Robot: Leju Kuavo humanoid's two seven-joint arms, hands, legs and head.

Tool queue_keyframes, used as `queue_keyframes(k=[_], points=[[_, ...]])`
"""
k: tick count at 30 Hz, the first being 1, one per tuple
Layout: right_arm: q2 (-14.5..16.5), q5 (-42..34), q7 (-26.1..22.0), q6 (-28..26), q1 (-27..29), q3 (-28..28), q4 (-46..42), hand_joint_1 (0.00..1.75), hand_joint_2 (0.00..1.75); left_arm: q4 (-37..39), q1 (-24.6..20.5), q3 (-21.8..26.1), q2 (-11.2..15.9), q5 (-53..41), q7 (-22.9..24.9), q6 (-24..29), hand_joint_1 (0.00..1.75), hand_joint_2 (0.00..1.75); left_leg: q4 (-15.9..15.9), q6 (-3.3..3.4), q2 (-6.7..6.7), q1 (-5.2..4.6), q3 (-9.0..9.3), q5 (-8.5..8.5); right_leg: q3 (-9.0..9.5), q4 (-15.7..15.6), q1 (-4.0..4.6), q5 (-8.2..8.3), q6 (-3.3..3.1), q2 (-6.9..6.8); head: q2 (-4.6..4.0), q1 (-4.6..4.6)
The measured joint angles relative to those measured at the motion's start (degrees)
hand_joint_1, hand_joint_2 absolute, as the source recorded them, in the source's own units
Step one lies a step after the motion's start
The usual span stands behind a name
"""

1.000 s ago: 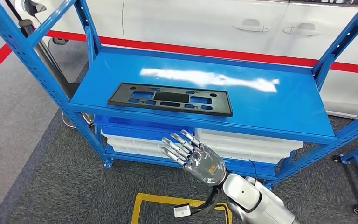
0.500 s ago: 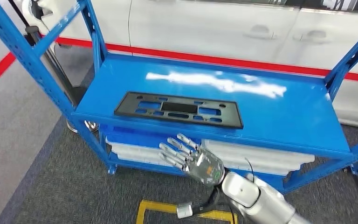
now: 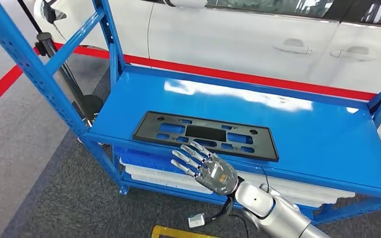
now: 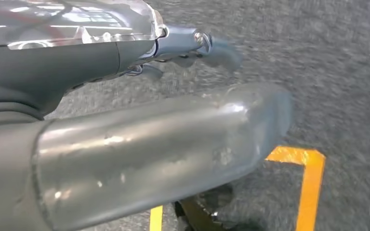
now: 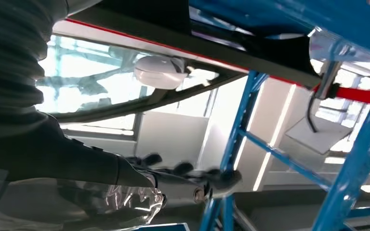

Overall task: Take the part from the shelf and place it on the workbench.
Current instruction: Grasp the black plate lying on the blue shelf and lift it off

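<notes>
Here's the part (image 3: 206,135), a flat black plastic frame with slotted cut-outs, lying flat on the top deck of the blue shelf (image 3: 307,129), toward the front edge and left of the deck's middle. Nothing is touching it. Its long side runs along the shelf front, its left end angled slightly farther back than its right.

Just off the part's near edge, at about six o'clock from it, hangs the robot's right hand (image 3: 206,169), palm down, fingers (image 3: 188,155) stretched out and spread, pointing up toward eleven o'clock. It grips nothing. The fingertips sit at the shelf's front lip, close to the part but apart from it. Behind the hand the silver forearm (image 3: 273,210) comes in from five o'clock, with a dark cable looping down to a small white plug (image 3: 197,220) dangling below the hand.

The left hand (image 4: 139,115) shows in its own wrist camera over grey carpet with a yellow floor marking (image 4: 308,178); the thick thumb blocks most of the fingers, so I cannot tell how it is set.

Under the top deck sit white trays (image 3: 158,173) on a lower level. Beyond the shelf, at twelve o'clock, stands a white car (image 3: 258,34) behind a red barrier belt (image 3: 238,77).
</notes>
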Motion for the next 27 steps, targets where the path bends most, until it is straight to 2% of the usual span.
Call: queue_keyframes(k=[2, 3, 4, 6, 7, 8, 9, 10, 11, 12, 13, 14, 15, 17, 19, 21, 23, 24, 25, 27], points=[[0.01, -0.01, -0.06, -0.05, -0.10, -0.04, 0.22, 0.00, 1.75, 0.02, -0.14, 0.17, 0.14, 0.00, 0.04, 0.05, 0.00, 0.00, -0.25, -0.69, 0.58, -0.03, 0.86, 0.47, 1.65, -1.96, -0.04, -0.29, -0.18, 0.10, 0.00, 0.04], [-0.18, -0.01, -0.08, -0.06, -0.15, -0.04, 0.30, 0.00, 1.75, 0.02, -0.17, 0.22, 0.24, 0.00, 0.04, 0.07, 0.00, 0.00, 0.60, -0.99, 0.95, -0.19, 1.04, 0.82, 2.83, -2.94, -0.25, -0.39, -0.15, 0.04, 0.00, 0.04], [-0.39, -0.02, -0.10, -0.07, -0.24, -0.03, 0.37, 0.00, 1.75, 0.02, -0.28, 0.23, 0.29, -0.01, 0.04, 0.05, 0.00, 0.00, 2.43, -1.27, 1.27, -0.24, 0.34, 0.90, 4.06, -3.73, -0.58, -0.60, -0.05, -0.12, 0.00, 0.02], [-0.91, -0.03, -0.15, -0.07, -0.38, -0.01, 0.54, 0.00, 1.75, 0.02, -0.53, 0.23, 0.33, -0.02, 0.03, 0.03, 0.00, 0.00, 8.67, -2.02, 1.69, -0.09, -3.50, -0.64, 5.87, -4.63, -1.01, -1.38, 0.42, -0.45, 0.00, -0.01], [-1.00, -0.03, -0.18, -0.07, -0.39, 0.02, 0.63, 0.00, 1.75, 0.02, -0.58, 0.24, 0.36, -0.02, 0.03, 0.02, 0.00, 0.00, 11.79, -2.44, 1.81, 0.10, -5.98, -2.20, 6.42, -4.66, -1.14, -1.93, 0.69, -0.56, 0.00, -0.01], [-1.05, -0.03, -0.21, -0.07, -0.33, 0.04, 0.75, 0.00, 1.75, 0.02, -0.49, 0.25, 0.43, -0.01, 0.04, 0.04, 0.00, 0.00, 13.70, -2.84, 1.88, 0.27, -8.02, -3.58, 6.96, -4.55, -1.31, -2.54, 1.06, -0.60, 0.00, -0.01], [-1.06, -0.07, -0.22, -0.07, -0.27, 0.07, 0.89, 0.00, 1.75, 0.02, -0.36, 0.26, 0.51, -0.02, 0.08, 0.07, 0.00, 0.00, 13.97, -3.21, 1.92, 0.41, -9.28, -4.02, 7.57, -4.36, -1.53, -3.19, 1.41, -0.62, 0.00, -0.02], [-1.06, -0.13, -0.23, -0.07, -0.24, 0.08, 1.03, 0.00, 1.75, 0.02, -0.25, 0.26, 0.59, -0.07, 0.15, 0.10, 0.00, 0.00, 12.56, -3.62, 1.94, 0.55, -9.74, -3.07, 8.23, -4.09, -1.79, -3.87, 1.77, -0.60, 0.00, -0.01], [-1.07, -0.27, -0.21, -0.07, -0.25, 0.09, 1.20, 0.00, 1.75, 0.02, -0.16, 0.27, 0.64, -0.20, 0.30, 0.21, 0.00, 0.00, 9.61, -4.04, 1.95, 0.74, -9.53, -0.64, 8.91, -3.74, -2.06, -4.63, 2.15, -0.60, 0.00, -0.02], [-1.07, -0.49, -0.17, -0.07, -0.28, 0.09, 1.38, 0.00, 1.75, 0.02, -0.06, 0.28, 0.67, -0.37, 0.45, 0.36, 0.00, 0.00, 6.16, -4.42, 1.93, 0.96, -9.10, 2.65, 9.40, -3.32, -2.27, -5.43, 2.57, -0.63, 0.00, -0.01], [-1.07, -0.79, -0.09, -0.07, -0.31, 0.08, 1.63, 0.00, 1.75, 0.02, 0.00, 0.29, 0.68, -0.61, 0.64, 0.55, 0.00, 0.00, 3.35, -4.40, 1.92, 1.07, -8.82, 4.88, 9.71, -2.77, -2.39, -6.16, 2.98, -0.59, 0.00, -0.01], [-1.07, -1.19, 0.03, -0.07, -0.40, 0.07, 1.91, 0.00, 1.75, 0.02, 0.05, 0.31, 0.69, -0.90, 0.79, 0.75, 0.00, 0.00, 1.66, -3.88, 1.86, 1.03, -8.73, 6.60, 9.71, -2.26, -2.36, -6.80, 3.40, -0.55, 0.00, 0.00], [-1.07, -1.66, 0.20, -0.08, -0.49, 0.03, 2.23, 0.00, 1.75, 0.02, 0.11, 0.33, 0.70, -1.13, 0.88, 0.91, 0.00, 0.00, 1.14, -3.15, 1.80, 0.88, -8.87, 7.23, 9.59, -1.89, -2.30, -7.24, 3.76, -0.52, 0.00, 0.00], [-1.05, -3.00, 1.00, -0.09, -1.07, -0.11, 3.33, 0.00, 1.75, 0.02, 0.18, 0.38, 0.78, -1.65, 0.97, 1.06, 0.00, 0.00, 1.29, -1.71, 1.71, 0.63, -8.92, 7.21, 9.37, -1.67, -2.24, -7.77, 4.30, -0.47, 0.00, -0.01], [-0.68, -4.24, 2.46, -0.09, -2.40, -0.43, 5.41, 0.00, 1.75, 0.02, 0.09, 0.43, 0.84, -2.20, 0.93, 1.00, 0.00, 0.00, 0.97, -1.06, 1.62, 0.87, -8.61, 7.15, 8.75, -0.16, -2.48, -8.90, 4.73, -0.31, 0.00, 0.01], [0.15, -4.69, 4.33, -0.08, -4.41, -1.04, 8.53, 0.00, 1.75, 0.02, -0.27, 0.52, 0.89, -2.72, 0.79, 0.92, 0.00, 0.00, 0.72, -0.59, 1.53, 1.08, -8.28, 6.96, 5.74, 5.68, -2.75, -11.52, 5.16, -0.03, 0.00, 0.02], [1.13, -4.42, 6.47, -0.02, -6.60, -1.85, 12.74, 0.00, 1.75, 0.02, -0.58, 0.64, 0.96, -3.22, 0.55, 0.83, 0.00, 0.00, 0.71, -0.32, 1.48, 1.10, -8.09, 6.70, 1.21, 13.15, -2.98, -13.64, 5.45, 0.12, 0.00, 0.01], [1.54, -4.17, 7.44, 0.06, -7.65, -2.31, 15.01, 0.00, 1.75, 0.02, -0.66, 0.70, 0.99, -3.46, 0.45, 0.78, 0.00, 0.00, 0.71, -0.27, 1.42, 1.10, -7.92, 6.56, -0.28, 14.99, -3.07, -13.35, 5.49, 0.13, 0.00, 0.01], [1.90, -3.93, 8.21, 0.23, -8.72, -2.80, 17.25, 0.00, 1.75, 0.02, -0.71, 0.76, 1.02, -3.66, 0.40, 0.74, 0.00, 0.00, 0.71, -0.28, 1.33, 1.09, -7.67, 6.41, -0.72, 14.62, -3.13, -11.88, 5.43, 0.13, 0.00, 0.01], [2.42, -3.67, 9.08, 0.72, -10.95, -3.94, 21.33, 0.00, 1.75, 0.02, -0.71, 1.00, 1.03, -4.01, 0.39, 0.72, 0.00, 0.00, 0.68, -0.46, 1.13, 1.09, -7.06, 6.10, 1.23, 8.28, -3.07, -6.66, 4.89, -0.04, 0.00, 0.01]])
